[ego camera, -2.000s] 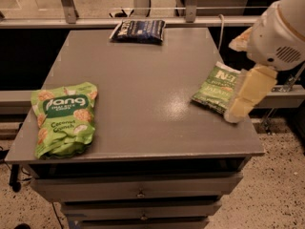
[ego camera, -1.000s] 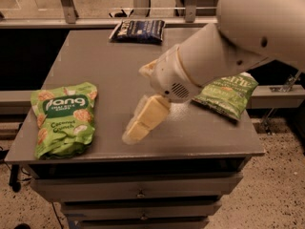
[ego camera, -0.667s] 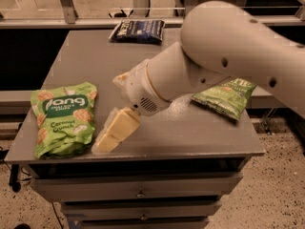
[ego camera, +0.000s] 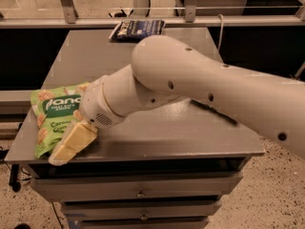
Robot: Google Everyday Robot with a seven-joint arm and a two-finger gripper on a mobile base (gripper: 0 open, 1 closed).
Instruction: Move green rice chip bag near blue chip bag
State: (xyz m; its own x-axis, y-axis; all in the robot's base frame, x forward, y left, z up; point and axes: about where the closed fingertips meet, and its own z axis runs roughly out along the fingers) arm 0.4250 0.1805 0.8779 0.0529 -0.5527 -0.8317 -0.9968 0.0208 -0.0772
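Note:
The green rice chip bag (ego camera: 51, 114) lies flat at the front left of the grey table (ego camera: 157, 137); it is light green with a dark green label and white lettering. The blue chip bag (ego camera: 139, 29) lies flat at the far edge of the table, in the middle. My gripper (ego camera: 71, 144) reaches in from the right on a thick white arm; its cream fingers (ego camera: 76, 140) hang over the right lower part of the green bag, near the table's front left edge. The arm hides the bag's right side.
The white arm (ego camera: 200, 87) crosses the table from the right and covers its middle and right side. Drawers (ego camera: 138, 190) sit under the table top. A metal rail (ego camera: 152, 20) runs behind the table.
The arm has swept from the table's right side across to the front left. The gripper now sits over the green bag's right side. The darker green bag on the right is now hidden behind the arm.

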